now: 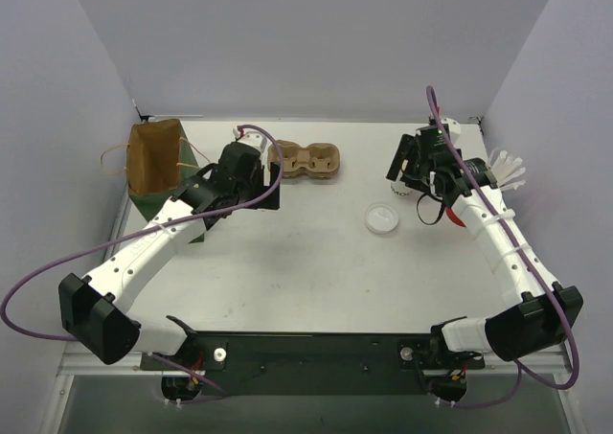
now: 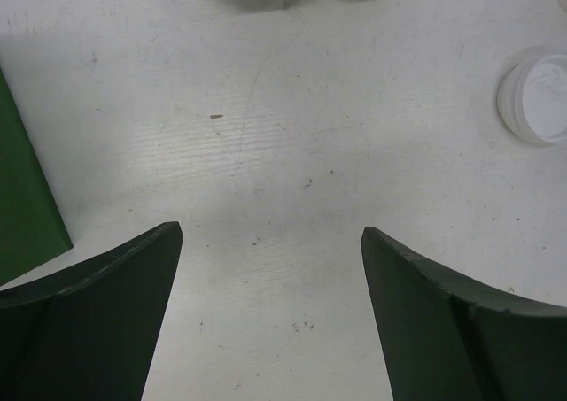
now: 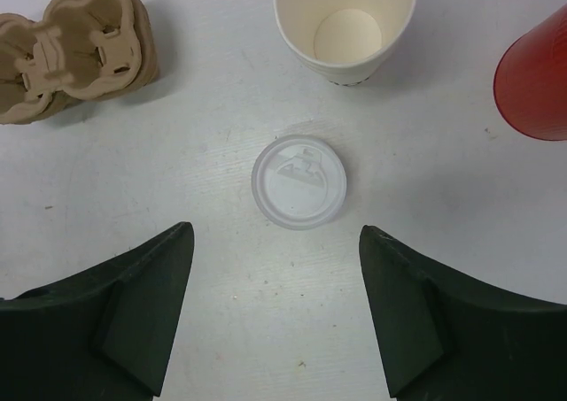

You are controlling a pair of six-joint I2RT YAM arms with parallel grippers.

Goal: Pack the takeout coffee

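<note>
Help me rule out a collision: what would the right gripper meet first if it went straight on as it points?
Probably the white lid lying flat on the table, centred ahead of the open right gripper; nothing stands between them, though depth is unclear.

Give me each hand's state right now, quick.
Left hand: open, holding nothing.
Right hand: open, holding nothing; the white lid lies untouched just ahead of it.
</note>
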